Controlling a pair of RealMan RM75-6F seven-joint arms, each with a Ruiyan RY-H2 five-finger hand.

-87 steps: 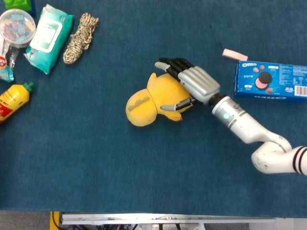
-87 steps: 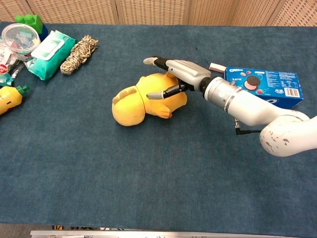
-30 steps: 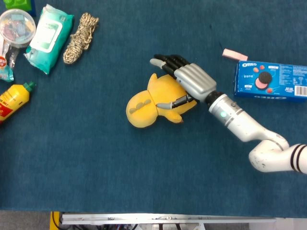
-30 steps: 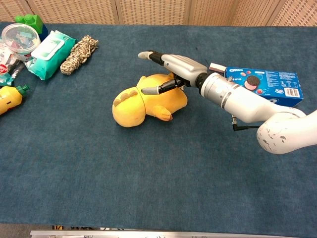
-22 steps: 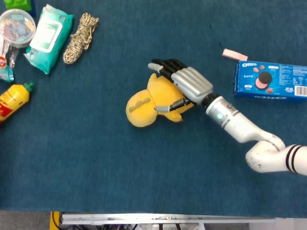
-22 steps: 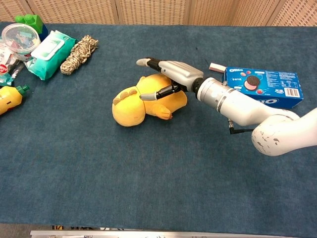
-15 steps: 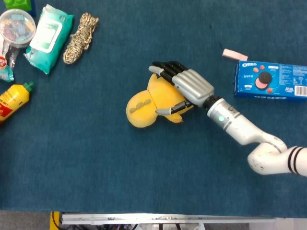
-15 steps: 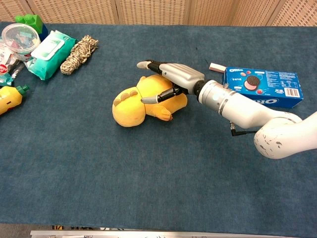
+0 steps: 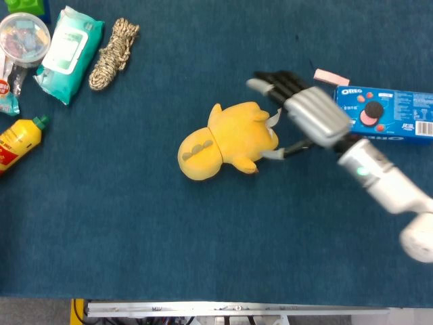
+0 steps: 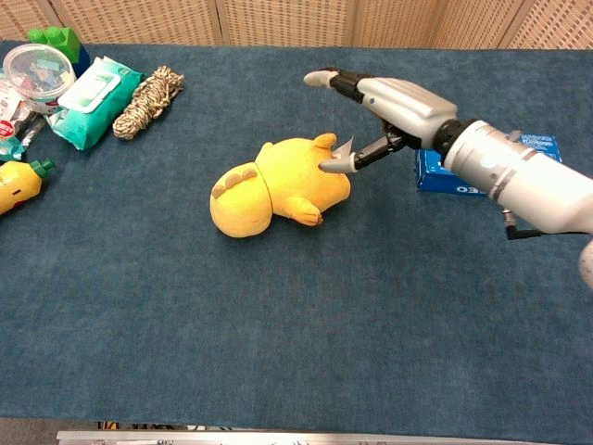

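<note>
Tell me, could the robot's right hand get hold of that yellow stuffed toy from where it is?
Probably yes. The right hand is open beside the yellow stuffed toy, its thumb close to the toy's side, and the toy's small white tag sticks out between them. The Oreo box sits behind the hand, out of the way.

robot hand (image 9: pixel 304 115): fingers spread, just right of yellow plush toy (image 9: pixel 226 141) | Oreo box (image 9: pixel 385 112): right edge
</note>
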